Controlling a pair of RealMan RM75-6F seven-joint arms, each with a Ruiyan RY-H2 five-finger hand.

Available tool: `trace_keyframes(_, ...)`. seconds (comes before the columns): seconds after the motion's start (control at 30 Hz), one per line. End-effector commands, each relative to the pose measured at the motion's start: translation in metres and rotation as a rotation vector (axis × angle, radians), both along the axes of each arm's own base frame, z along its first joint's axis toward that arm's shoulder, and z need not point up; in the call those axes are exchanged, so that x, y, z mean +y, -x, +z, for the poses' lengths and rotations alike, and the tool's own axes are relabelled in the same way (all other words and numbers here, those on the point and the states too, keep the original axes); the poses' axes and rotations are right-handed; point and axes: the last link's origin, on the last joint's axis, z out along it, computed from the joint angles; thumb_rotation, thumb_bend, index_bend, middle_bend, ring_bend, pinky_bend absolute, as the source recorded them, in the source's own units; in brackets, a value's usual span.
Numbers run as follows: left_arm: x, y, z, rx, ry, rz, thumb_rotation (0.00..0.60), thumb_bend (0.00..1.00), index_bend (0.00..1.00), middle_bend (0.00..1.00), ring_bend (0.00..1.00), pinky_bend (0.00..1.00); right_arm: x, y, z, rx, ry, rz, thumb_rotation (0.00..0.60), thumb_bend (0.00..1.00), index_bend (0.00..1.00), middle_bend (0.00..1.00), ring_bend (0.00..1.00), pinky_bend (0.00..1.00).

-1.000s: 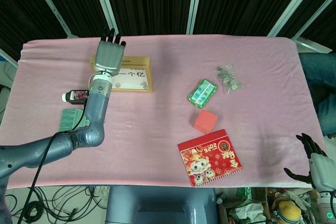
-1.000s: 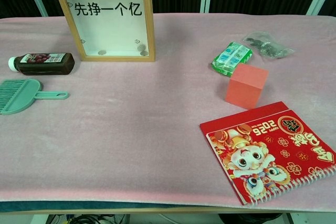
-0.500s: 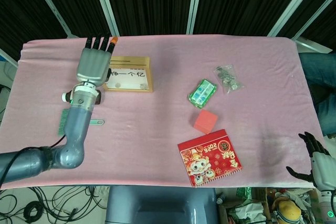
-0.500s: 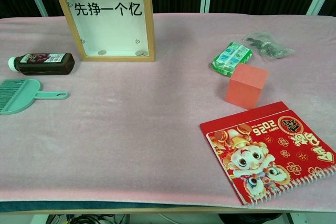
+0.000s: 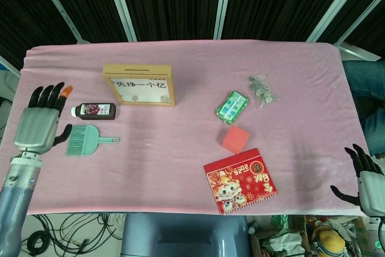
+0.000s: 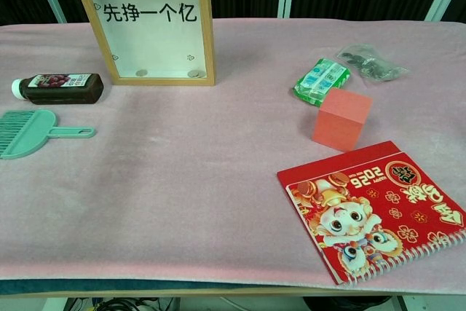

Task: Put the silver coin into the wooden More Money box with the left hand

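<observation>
**Observer:** Where's the coin?

**Operator:** Two small silver coins (image 6: 193, 73) lie inside the glass-fronted wooden More Money box (image 6: 150, 25). My grey left hand (image 5: 37, 126) hangs empty, fingers spread, beside the teal plastic brush (image 5: 84, 139). Swinging in carelessly, I'd risk toppling that upright frame on the soft pink cloth (image 6: 182, 180).

Your wooden More Money box (image 6: 151, 24) stands upright at the back left of the table (image 6: 189, 202), with two coins (image 6: 167, 73) lying inside on its bottom. Before it, to the left, lies the bottle (image 6: 57, 88), then the brush (image 6: 33, 132). At right you find the packet (image 6: 321, 81) (the cube (image 6: 341, 120) just before it), the bag (image 6: 370, 63) behind, the calendar (image 6: 373, 209) nearest.
</observation>
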Motion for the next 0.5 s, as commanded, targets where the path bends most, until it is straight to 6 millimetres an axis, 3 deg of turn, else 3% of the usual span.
trace_keyframes(0.03,-0.046,0.041,0.002,-0.066,0.024,0.025,0.6,0.36,0.0,0.0,0.0,0.01,0.0,-0.003,0.001,0.019,0.019,0.047,0.6,0.08,0.13,0.02,0.1,0.2)
trace_keyframes(0.23,-0.071,0.069,-0.013,-0.134,0.074,0.009,0.6,0.36,0.0,0.0,0.0,0.01,0.001,-0.006,0.0,0.036,0.024,0.092,0.6,0.08,0.13,0.02,0.1,0.2)
trace_keyframes(0.5,-0.079,0.074,-0.014,-0.192,0.069,-0.031,0.6,0.36,0.0,0.0,0.0,0.01,-0.001,-0.007,-0.001,0.043,0.04,0.107,0.6,0.08,0.14,0.02,0.1,0.2)
